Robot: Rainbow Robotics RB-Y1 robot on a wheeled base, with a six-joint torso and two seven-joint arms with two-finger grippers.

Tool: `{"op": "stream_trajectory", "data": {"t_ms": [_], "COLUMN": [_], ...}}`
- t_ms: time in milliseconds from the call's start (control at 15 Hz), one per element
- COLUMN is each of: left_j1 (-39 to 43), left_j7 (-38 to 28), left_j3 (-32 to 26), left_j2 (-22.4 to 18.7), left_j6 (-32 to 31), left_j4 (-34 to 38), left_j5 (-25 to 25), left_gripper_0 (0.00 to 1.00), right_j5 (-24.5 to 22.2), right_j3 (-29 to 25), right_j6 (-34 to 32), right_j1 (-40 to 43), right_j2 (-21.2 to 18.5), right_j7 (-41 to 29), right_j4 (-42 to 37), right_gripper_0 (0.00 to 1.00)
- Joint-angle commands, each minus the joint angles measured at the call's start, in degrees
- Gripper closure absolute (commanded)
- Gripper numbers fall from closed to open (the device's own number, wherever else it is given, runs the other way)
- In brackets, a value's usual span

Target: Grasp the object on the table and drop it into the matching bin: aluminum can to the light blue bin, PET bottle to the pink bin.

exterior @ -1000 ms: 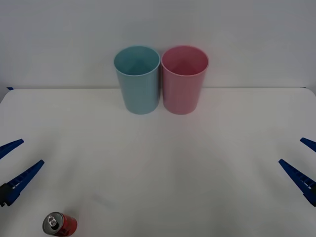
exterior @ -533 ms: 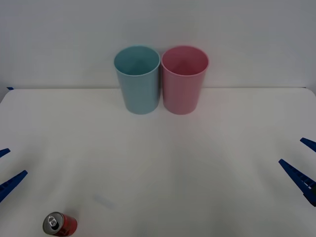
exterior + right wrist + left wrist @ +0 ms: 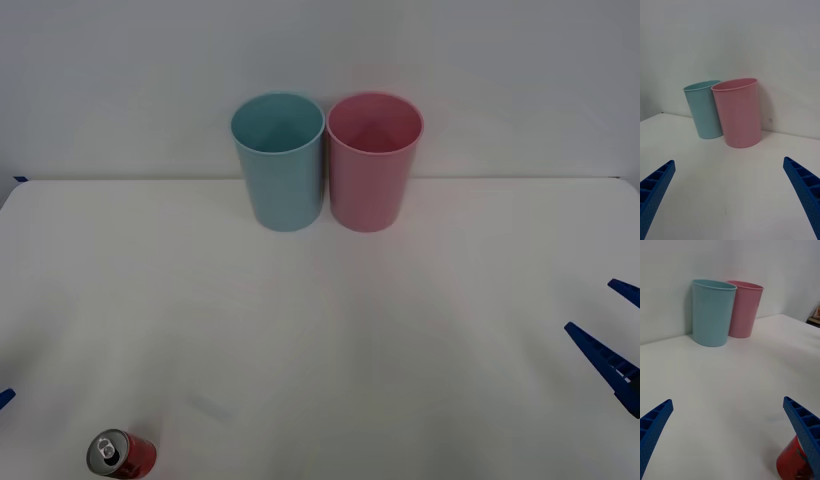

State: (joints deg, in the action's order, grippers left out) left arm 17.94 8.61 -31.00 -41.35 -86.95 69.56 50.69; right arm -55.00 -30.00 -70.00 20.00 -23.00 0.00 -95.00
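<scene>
aluminum can [image 3: 121, 455] is seen upright on worktop [image 3: 330, 330], near-left | left gripper [image 3: 730, 435] jaws spread beside it | right gripper [image 3: 730, 195] jaws spread, parked right

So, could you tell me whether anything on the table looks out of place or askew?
Nothing stands out. The can stands upright at the table's near left, undented. The blue bin and pink bin stand upright side by side at the far edge.
</scene>
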Motion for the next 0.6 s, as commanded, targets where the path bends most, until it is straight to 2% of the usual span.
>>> {"op": "stream_trajectory", "data": {"t_ms": [67, 267, 600], "left_j1": [0.17, 0.52, 1.84], "left_j7": [5.54, 11.60, 17.93], "left_j3": [0.85, 2.96, 8.15], "left_j2": [-3.65, -6.98, -8.74], "left_j6": [-3.05, -3.05, -3.05], "left_j4": [-3.82, -6.10, -6.10], "left_j5": [1.34, 3.89, 5.38], "left_gripper_0": [0.00, 0.00, 0.00], "right_j5": [0.00, 0.00, 0.00], "right_j3": [0.00, 0.00, 0.00], "right_j6": [0.00, 0.00, 0.00], "right_j1": [0.00, 0.00, 0.00], "right_j2": [0.00, 0.00, 0.00], "right_j7": [0.00, 0.00, 0.00], "right_j4": [0.00, 0.00, 0.00], "right_gripper_0": [0.00, 0.00, 0.00]}}
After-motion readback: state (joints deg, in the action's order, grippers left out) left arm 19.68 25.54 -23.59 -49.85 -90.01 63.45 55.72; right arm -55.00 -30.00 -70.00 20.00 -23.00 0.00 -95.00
